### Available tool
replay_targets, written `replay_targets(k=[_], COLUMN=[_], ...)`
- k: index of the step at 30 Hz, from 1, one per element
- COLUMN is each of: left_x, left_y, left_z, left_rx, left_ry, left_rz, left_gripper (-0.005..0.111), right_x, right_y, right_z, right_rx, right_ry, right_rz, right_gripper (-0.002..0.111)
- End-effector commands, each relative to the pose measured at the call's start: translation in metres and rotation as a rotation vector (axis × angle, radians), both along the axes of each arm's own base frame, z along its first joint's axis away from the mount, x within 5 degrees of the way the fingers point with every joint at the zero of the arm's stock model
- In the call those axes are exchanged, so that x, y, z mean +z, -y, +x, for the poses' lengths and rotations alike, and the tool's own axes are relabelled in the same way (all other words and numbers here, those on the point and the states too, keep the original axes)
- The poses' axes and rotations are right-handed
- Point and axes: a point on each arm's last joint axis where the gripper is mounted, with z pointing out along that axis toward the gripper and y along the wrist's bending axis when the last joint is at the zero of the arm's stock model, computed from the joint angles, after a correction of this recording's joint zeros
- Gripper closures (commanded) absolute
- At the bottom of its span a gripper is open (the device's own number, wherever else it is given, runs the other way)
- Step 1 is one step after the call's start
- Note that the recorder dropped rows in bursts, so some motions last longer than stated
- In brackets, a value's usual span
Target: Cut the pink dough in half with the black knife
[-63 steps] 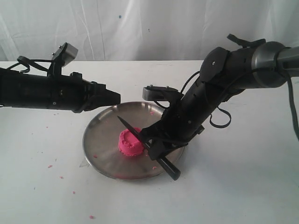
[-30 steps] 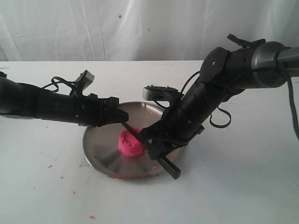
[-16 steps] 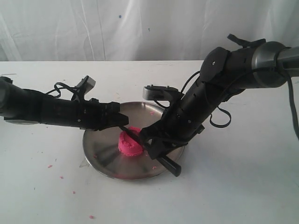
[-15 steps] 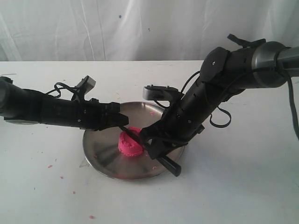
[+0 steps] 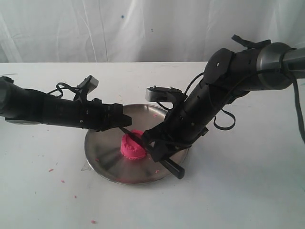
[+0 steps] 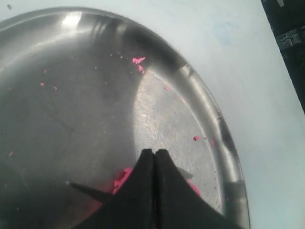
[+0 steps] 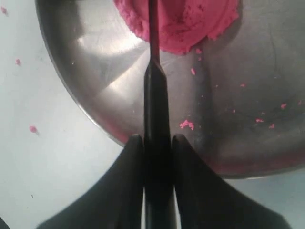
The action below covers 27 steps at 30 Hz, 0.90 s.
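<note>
Now right claw [image 7: 157,139] grips black knife [image 7: 155,95], apparently into pink dough [image 7: 188,21]; left claw [image 6: 155,153] clenched.

Left tool [image 5: 127,119] lowered to black knife [image 7: 155,100] tip.

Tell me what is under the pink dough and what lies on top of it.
The pink dough rests on a steel plate. The black knife lies with its blade across the dough's top. How deep the blade sits cannot be seen.
</note>
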Motion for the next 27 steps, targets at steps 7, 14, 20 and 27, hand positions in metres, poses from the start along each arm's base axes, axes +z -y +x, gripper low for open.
replay_targets(k=[7,14,20,27], left_x=[0.055,0.049,0.048,0.048], left_y=[0.003,0.002,0.002,0.002], left_z=[0.005,0.002,0.001,0.001], left_rx=[-0.066,-0.091,-0.102,-0.109], left_ry=[0.168,0.119,0.120,0.121], left_rz=[-0.003,0.048,0.056,0.063], left_gripper=[0.107,0.107,0.107,0.107], right_x=[0.001,-0.004,-0.014,-0.018], right_y=[0.001,0.001,0.001,0.001], right_z=[0.002,0.002,0.002,0.002], right_rx=[-0.003,-0.001,0.001,0.001], right_ry=[0.014,-0.001,-0.032,-0.042], right_rz=[0.008,0.000,-0.012,-0.016], right_gripper=[0.108,0.108,0.108,0.108])
